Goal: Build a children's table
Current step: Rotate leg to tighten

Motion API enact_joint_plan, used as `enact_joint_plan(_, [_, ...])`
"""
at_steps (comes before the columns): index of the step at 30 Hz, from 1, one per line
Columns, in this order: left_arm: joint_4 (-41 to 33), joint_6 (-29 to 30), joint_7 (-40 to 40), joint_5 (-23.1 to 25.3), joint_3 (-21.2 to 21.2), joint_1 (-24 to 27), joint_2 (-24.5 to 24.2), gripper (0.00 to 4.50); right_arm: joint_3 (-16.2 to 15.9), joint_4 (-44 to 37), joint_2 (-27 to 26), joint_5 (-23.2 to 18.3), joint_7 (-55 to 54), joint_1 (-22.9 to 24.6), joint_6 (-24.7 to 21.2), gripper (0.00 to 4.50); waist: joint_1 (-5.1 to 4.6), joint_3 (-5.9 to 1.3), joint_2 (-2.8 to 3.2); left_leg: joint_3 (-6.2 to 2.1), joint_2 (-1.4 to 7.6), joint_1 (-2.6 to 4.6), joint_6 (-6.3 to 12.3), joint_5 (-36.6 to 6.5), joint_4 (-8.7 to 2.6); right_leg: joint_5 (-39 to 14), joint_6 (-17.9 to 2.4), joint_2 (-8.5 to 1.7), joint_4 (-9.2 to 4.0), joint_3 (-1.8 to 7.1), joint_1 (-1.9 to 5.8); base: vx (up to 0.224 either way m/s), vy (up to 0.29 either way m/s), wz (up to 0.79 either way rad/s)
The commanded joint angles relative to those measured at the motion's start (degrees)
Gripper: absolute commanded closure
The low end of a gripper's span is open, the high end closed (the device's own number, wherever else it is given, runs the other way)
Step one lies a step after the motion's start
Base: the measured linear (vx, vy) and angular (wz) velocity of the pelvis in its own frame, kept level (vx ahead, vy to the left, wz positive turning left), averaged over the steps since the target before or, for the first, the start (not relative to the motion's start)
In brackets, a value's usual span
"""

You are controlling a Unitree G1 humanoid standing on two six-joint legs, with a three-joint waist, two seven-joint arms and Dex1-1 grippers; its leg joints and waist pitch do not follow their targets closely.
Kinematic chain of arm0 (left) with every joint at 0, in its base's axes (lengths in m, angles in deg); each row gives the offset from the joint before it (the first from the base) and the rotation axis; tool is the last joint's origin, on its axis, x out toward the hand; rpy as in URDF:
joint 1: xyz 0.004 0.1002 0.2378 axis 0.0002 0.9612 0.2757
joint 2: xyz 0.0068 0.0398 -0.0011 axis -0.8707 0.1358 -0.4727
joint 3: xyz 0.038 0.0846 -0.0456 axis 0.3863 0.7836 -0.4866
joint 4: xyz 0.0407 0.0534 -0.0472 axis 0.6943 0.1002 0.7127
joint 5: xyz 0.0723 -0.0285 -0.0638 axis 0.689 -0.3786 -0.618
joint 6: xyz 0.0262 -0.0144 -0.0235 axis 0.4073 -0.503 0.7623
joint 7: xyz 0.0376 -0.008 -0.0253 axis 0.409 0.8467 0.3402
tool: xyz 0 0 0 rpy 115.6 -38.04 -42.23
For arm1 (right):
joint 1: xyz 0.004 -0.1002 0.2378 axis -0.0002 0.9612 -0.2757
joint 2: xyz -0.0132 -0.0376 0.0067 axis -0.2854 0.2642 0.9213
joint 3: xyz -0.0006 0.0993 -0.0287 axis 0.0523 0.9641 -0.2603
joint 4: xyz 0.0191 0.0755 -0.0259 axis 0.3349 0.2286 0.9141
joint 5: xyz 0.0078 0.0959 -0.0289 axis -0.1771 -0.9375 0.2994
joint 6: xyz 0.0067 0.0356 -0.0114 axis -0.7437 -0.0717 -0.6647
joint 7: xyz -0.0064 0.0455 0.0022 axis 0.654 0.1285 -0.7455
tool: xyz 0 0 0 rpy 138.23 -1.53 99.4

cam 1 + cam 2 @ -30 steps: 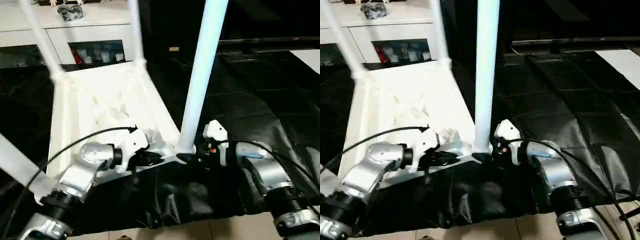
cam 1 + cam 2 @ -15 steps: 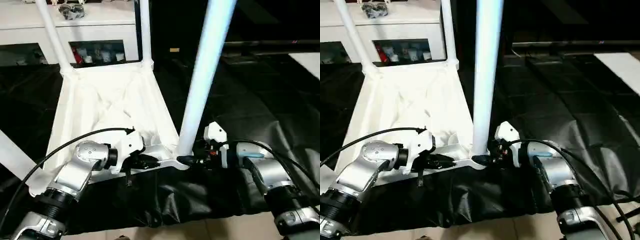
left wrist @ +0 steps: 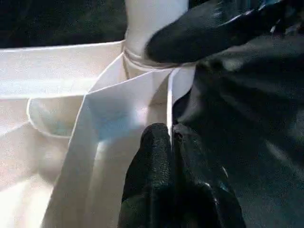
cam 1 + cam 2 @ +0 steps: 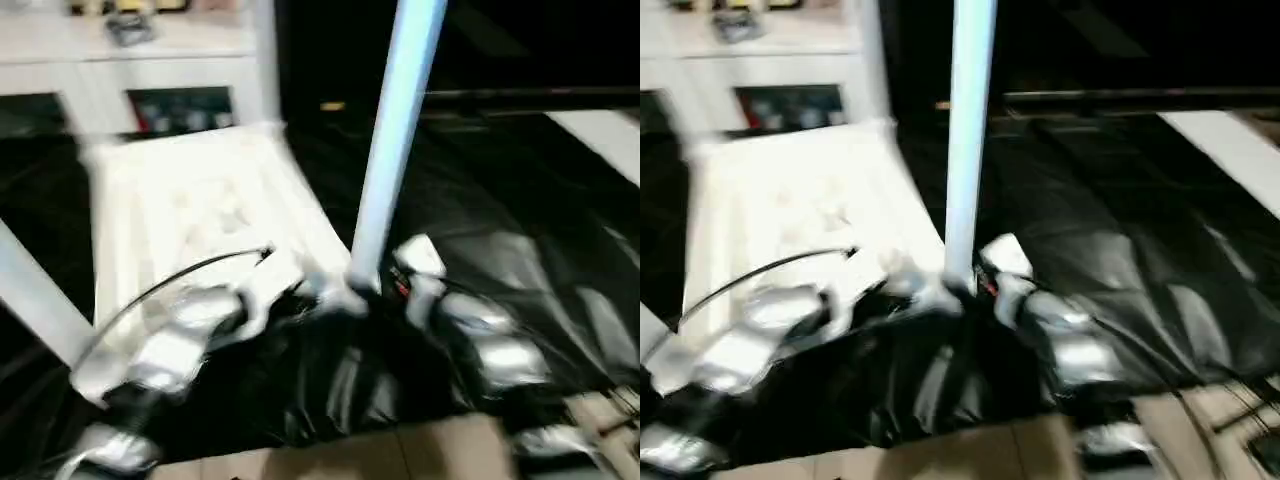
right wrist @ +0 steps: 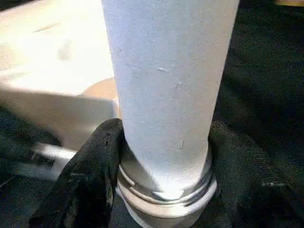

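The white tabletop [image 4: 190, 200] lies upside down on a black sheet, ribbed underside up. A white leg [image 4: 392, 150] stands upright in its near right corner socket [image 5: 166, 194]. Another leg [image 4: 30, 295] rises at the near left, and a far leg [image 4: 265, 60] at the back. My left gripper [image 3: 171, 142] is shut on the tabletop's thin near rim [image 3: 169, 104], close to that socket. My right gripper [image 5: 166, 185] is shut around the base of the upright leg [image 5: 166, 95], one black finger [image 5: 90, 180] on each side.
A white cabinet with glass doors [image 4: 150, 90] stands behind the tabletop. The black sheet [image 4: 520, 210] spreads to the right, with a pale patch [image 4: 600, 130] at its far right. A strip of tan floor [image 4: 400, 450] runs along the front.
The whole picture has shifted and blurred, so the camera has moved. Both grippers keep the same holds on the rim and the leg.
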Motion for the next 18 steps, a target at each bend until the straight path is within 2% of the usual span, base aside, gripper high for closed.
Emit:
enact_joint_plan(1, [-2.1, -1.4, -1.8, -1.4, 3.1, -3.6, 4.8, 4.50, -6.0, 2.7, -5.4, 2.7, -0.9, -0.8, -1.2, 2.01, 0.17, -3.13, -0.20, -0.79, 1.31, 0.30, -0.64, -17.3, -4.68, -23.8, -7.3, -3.46, -6.17, 2.88, 2.13, 0.000, 0.000, 0.00])
enact_joint_plan(3, [-2.1, -1.1, -3.0, -0.8, 3.2, -3.8, 5.8, 4.50, -6.6, 3.3, -6.9, 3.3, -1.6, -1.8, 0.2, 2.01, -0.11, -3.23, -0.28, -0.77, 1.35, 0.14, -0.10, -16.4, -4.66, -21.9, -8.0, -3.39, -5.92, 2.92, 2.08, 0.000, 0.000, 0.00])
enact_joint_plan(6, [-2.9, -1.1, -2.7, -0.6, 2.9, -3.3, 5.6, 4.50, -6.6, 3.8, -7.5, 3.2, -1.3, -2.6, 1.7, 2.01, 0.02, -3.47, -0.27, -0.55, 1.37, -0.10, 0.97, -13.8, -4.46, -17.1, -9.0, -3.25, -5.49, 3.05, 2.23, 0.000, 0.000, 0.00])
enact_joint_plan(7, [-3.2, -1.2, -2.2, -0.6, 2.8, -3.1, 5.2, 4.50, -5.9, 3.7, -7.4, 2.4, -0.2, -2.6, 1.9, 1.67, 0.05, -3.51, -0.20, -0.50, 1.39, -0.20, 1.28, -12.9, -4.45, -15.0, -9.6, -3.18, -5.27, 3.04, 2.30, 0.000, 0.000, 0.00])
enact_joint_plan(8, [-3.7, -1.6, -1.2, -0.8, 2.6, -2.6, 4.2, 4.50, -5.3, 2.8, -6.5, 1.3, 1.7, -2.2, 1.5, 1.47, 0.02, -3.47, -0.20, -0.48, 1.40, -0.19, 1.42, -12.9, -4.46, -14.6, -9.8, -3.17, -5.23, 3.03, 2.30, 0.000, 0.000, 0.00])
enact_joint_plan(10, [-4.5, -2.7, 1.1, -1.6, 2.1, -1.6, 2.1, 4.50, -4.2, 0.9, -4.1, -1.0, 5.8, -1.2, 0.2, 1.47, 0.02, -3.55, 0.05, -0.51, 1.40, -0.21, 1.91, -13.1, -4.41, -13.6, -10.2, -3.18, -5.16, 3.02, 2.50, 0.000, 0.000, 0.00])
enact_joint_plan(11, [-4.5, -2.7, 1.1, -1.6, 2.1, -1.6, 2.1, 4.50, -4.2, 0.9, -4.1, -1.0, 5.8, -1.2, 0.2, 1.47, 0.01, -3.57, 0.03, -0.47, 1.41, -0.21, 2.09, -13.0, -4.37, -13.0, -10.4, -3.09, -5.10, 3.03, 2.47, 0.000, 0.000, 0.00])
enact_joint_plan(12, [-5.0, -2.8, 2.3, -2.1, 2.0, -1.1, 0.9, 4.50, -4.2, 0.4, -2.3, -1.1, 7.5, -0.8, 0.5, 1.24, 0.08, -3.62, 0.37, -0.53, 1.51, -0.16, 2.16, -12.4, -4.38, -11.3, -11.1, -3.12, -4.85, 3.02, 2.49, 0.000, 0.000, 0.00])
enact_joint_plan(15, [-6.1, -3.3, 5.0, -3.4, 1.5, -0.4, -0.9, 4.50, -4.0, -1.0, 0.8, -2.1, 12.0, -0.3, -0.1, 1.06, 0.21, -3.83, 0.19, -0.38, 1.52, -0.20, 3.19, -10.4, -4.11, -6.1, -12.9, -3.00, -4.34, 3.03, 2.70, 0.000, 0.000, 0.00])
enact_joint_plan(17, [-6.7, -3.4, 6.6, -4.1, 1.2, -0.2, -1.9, 4.50, -4.5, -1.6, 2.7, -2.2, 15.2, -0.1, -0.2, 0.90, 0.38, -3.89, 0.61, -0.35, 1.55, -0.08, 3.46, -9.9, -4.05, -4.6, -13.7, -3.02, -4.14, 3.00, 2.68, 0.000, 0.000, 0.00])
enact_joint_plan(18, [-6.9, -3.4, 7.0, -4.2, 1.1, -0.1, -2.1, 4.50, -4.7, -1.8, 3.3, -2.2, 16.2, -0.1, -0.2, 0.78, 0.51, -3.84, 0.54, -0.29, 1.61, 0.04, 3.56, -10.2, -4.06, -4.3, -14.1, -2.93, -4.15, 2.96, 2.65, 0.000, 0.000, 0.00])
